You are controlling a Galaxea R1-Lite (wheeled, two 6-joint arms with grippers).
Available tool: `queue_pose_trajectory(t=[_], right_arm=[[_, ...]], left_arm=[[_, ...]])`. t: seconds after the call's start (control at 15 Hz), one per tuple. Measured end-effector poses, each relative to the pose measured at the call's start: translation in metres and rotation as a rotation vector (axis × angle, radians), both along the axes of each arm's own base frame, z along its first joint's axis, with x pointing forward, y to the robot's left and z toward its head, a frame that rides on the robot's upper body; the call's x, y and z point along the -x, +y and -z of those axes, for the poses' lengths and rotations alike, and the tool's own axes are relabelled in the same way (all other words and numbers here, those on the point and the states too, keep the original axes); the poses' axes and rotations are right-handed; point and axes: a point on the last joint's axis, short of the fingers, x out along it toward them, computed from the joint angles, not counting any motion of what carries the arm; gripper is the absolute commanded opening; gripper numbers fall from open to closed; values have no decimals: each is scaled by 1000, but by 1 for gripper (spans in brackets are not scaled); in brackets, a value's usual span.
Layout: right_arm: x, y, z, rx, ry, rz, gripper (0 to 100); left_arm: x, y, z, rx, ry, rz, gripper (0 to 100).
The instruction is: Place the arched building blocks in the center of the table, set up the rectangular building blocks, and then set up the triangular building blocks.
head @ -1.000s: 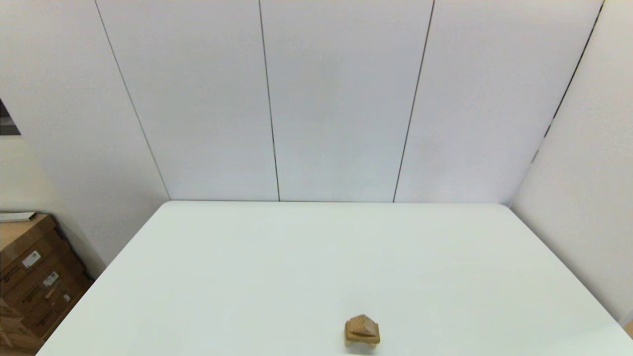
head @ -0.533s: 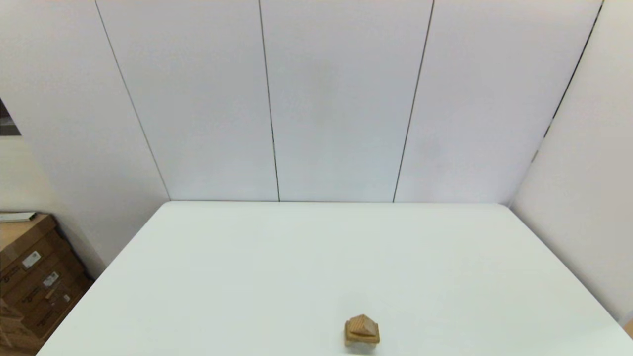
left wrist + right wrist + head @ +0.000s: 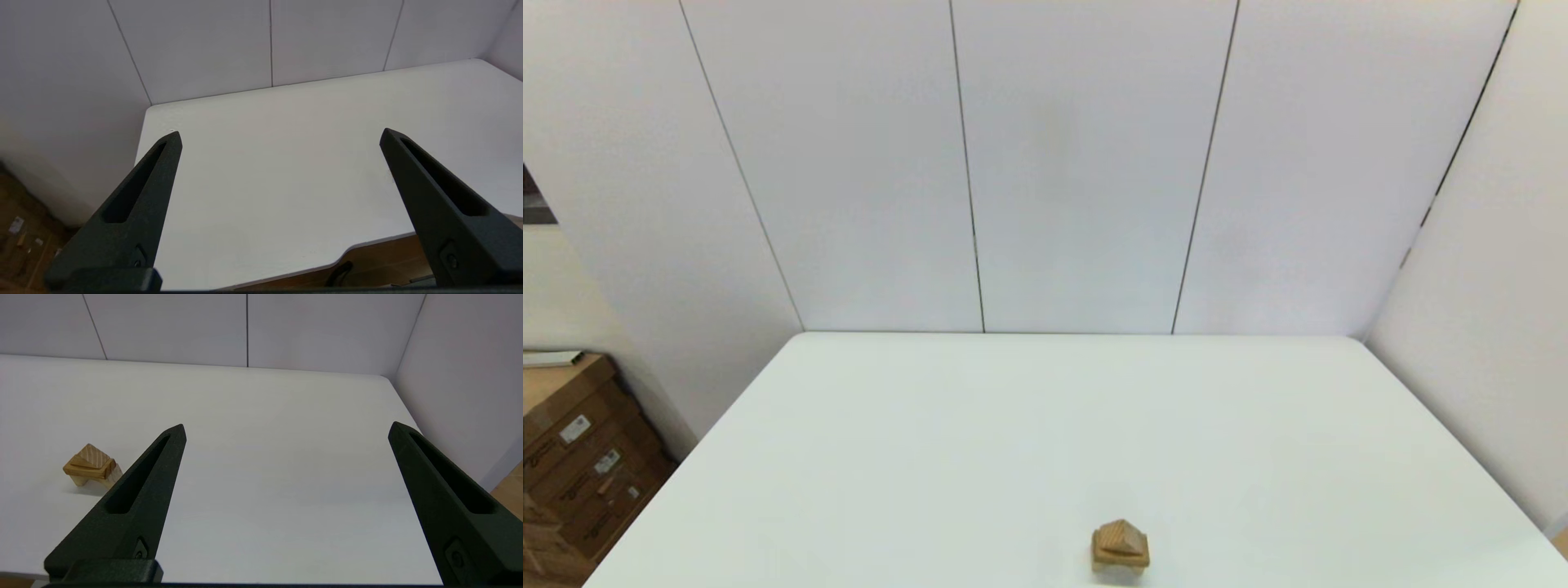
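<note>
A: So, which step is in hand?

B: I judge the last one is done. From left to right: the left gripper point(image 3: 280, 136) is spread wide and holds nothing, back at the near left corner of the table point(image 3: 980, 441). Then the stack stands near the front edge, a little right of the middle: the arched block point(image 3: 83, 479) at the bottom, the rectangular slab point(image 3: 96, 469) across it, the triangular block point(image 3: 1125, 536) on top. The right gripper point(image 3: 286, 430) is also wide and holds nothing, near the stack but apart from it.

A: And the next move?

B: Probably none; the arms only need to keep away from the stack.

A: How many things?

B: One block of each kind, three together, and two grippers.
</note>
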Motion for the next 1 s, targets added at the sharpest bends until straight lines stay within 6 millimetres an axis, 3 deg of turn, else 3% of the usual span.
queue_pose_trajectory(t=[0.2,0.47,0.87,1.0], right_arm=[[0,0,0,0,0,0,100],[0,0,0,0,0,0,100],[0,0,0,0,0,0,100],[0,0,0,0,0,0,100]], left_arm=[[3,-1,24,-20,10,-17,100],[1,-1,74,-24,38,-33,100],[-49,2,147,-34,63,-184,100],[-60,2,158,-5,-9,-189,100]])
